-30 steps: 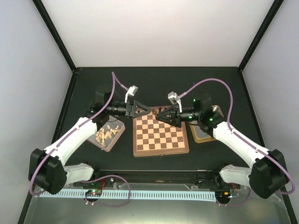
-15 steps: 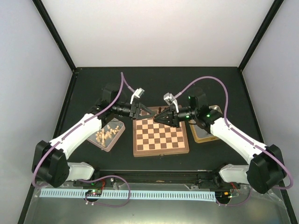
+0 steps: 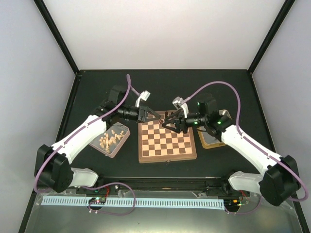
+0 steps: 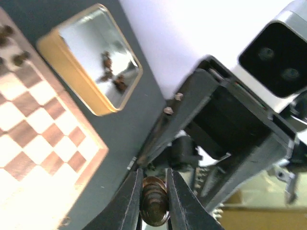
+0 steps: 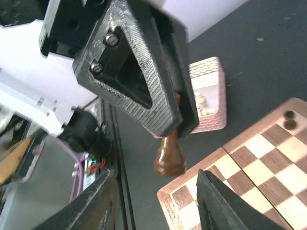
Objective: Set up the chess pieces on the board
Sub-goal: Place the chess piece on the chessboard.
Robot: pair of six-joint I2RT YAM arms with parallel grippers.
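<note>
Looks like a mid-air handover above the board (image 3: 167, 141)

One dark chess piece (image 5: 170, 155) is clenched in the left claw (image 4: 154, 179), midway between the left and right edges of the desk (image 3: 97, 92). Its base is pointed at the right claw (image 5: 157, 189), which is spread wide just beside it. The head is buried in the grip, so the kind can't be told.

Table (image 3: 165, 85): dark matte top. Lying flat at its centre is the board (image 3: 167, 158), squared to the near edge. Left of it, level with its middle, a pink tray (image 5: 209, 120) sits askew. On the right a gold tray (image 4: 67, 79) lies close alongside, possibly touching the frame.
</note>
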